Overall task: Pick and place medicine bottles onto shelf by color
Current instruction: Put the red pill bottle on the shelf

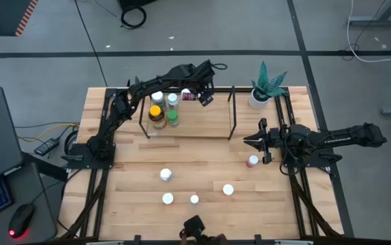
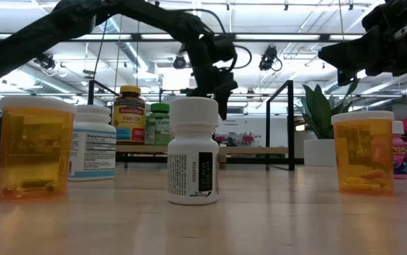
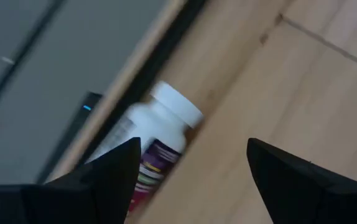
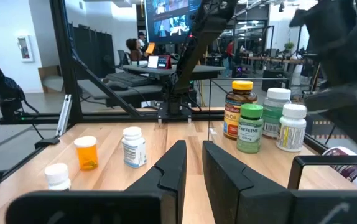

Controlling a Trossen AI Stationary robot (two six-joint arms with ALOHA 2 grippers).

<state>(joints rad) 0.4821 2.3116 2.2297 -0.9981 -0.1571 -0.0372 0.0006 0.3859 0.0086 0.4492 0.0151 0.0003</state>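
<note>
lying on its side on shelf [image 1: 202, 126], white-capped bottle [image 3: 157, 140] sits just beyond left end effector [image 3: 194, 165], fingers spread.

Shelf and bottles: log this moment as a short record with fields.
shelf: light wood board in a black rod frame, at the table's far side
upright on shelf: yellow-capped bottle, green-capped bottle, two white-capped bottles
lying on shelf: white bottle with purple label, on its side at the back edge
left gripper: above the lying bottle, jaws open, holding nothing
right gripper: waiting near the shelf's right end, jaws shut, empty
pink bottle: on the table by the right gripper
still on table: four white-capped bottles near the front
</note>
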